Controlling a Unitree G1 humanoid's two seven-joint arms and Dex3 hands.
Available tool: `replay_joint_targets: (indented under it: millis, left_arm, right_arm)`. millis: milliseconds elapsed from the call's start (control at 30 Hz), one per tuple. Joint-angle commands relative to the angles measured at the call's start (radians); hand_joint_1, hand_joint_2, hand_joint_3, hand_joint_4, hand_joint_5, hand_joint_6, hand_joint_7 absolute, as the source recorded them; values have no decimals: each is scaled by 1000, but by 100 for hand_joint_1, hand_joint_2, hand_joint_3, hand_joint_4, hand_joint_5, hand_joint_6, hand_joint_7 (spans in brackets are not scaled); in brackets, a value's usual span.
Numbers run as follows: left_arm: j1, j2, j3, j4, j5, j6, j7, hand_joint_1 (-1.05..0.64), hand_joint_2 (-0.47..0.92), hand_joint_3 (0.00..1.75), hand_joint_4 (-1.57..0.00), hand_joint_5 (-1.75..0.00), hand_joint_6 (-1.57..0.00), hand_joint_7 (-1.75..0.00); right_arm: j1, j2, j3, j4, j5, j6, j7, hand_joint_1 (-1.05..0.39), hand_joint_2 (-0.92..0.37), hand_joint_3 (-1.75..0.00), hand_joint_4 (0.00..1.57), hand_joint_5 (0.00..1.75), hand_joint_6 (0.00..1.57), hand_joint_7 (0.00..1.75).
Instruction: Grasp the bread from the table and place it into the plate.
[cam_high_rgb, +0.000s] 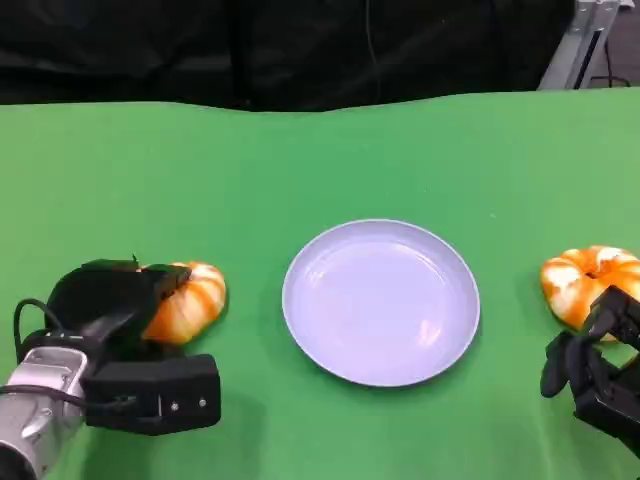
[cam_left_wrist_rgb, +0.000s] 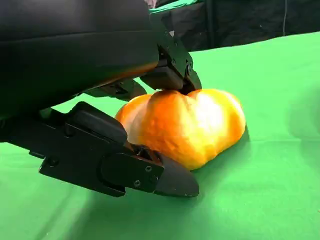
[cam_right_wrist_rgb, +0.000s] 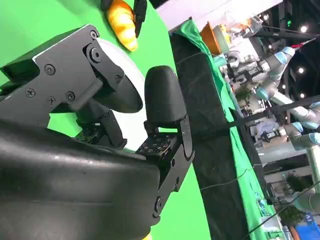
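An orange and white bread (cam_high_rgb: 190, 300) lies on the green table left of the pale blue plate (cam_high_rgb: 380, 300). My left hand (cam_high_rgb: 115, 345) reaches around it. Its fingers (cam_left_wrist_rgb: 170, 75) touch the top of the bread (cam_left_wrist_rgb: 187, 125), and the thumb (cam_left_wrist_rgb: 125, 167) lies low on the near side, a little apart in the head view. The bread rests on the cloth. My right hand (cam_high_rgb: 595, 375) hovers at the lower right with its fingers (cam_right_wrist_rgb: 162, 105) closed and nothing in them. Past them I see the plate (cam_right_wrist_rgb: 134, 131) and the far bread (cam_right_wrist_rgb: 122, 22).
A second orange and white bread (cam_high_rgb: 585, 280) lies right of the plate, just beyond my right hand. The green table (cam_high_rgb: 300, 160) stretches back to a black curtain. The plate holds nothing.
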Motion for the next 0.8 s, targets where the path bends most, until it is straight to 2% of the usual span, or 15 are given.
replay_joint_targets:
  millis: [33,467,667,800]
  left_arm:
    - [-19,-2,-11,44,-10,-11,17,-72,92,17,-51,-2,-55,-1]
    - [-59,-35,-20,177,-24,-51,68,-68,92,17,-56,-3,-59,-2]
    - [-62,-44,-31,200,-23,-54,115,-56,92,17,-61,-3,-65,-3]
    - [-66,-44,-40,209,-29,-55,124,-54,92,18,-61,-3,-66,-3]
  right_arm:
    - [6,-13,-12,-11,11,-1,1,-4,-46,-139,90,175,78,166]
    - [8,-14,-11,-15,8,2,0,-4,-46,-140,90,175,77,166]
    - [9,-15,-12,-14,9,-1,5,-4,-46,-139,90,175,77,166]
    - [9,-15,-12,-14,9,-1,6,-4,-46,-139,91,175,77,166]
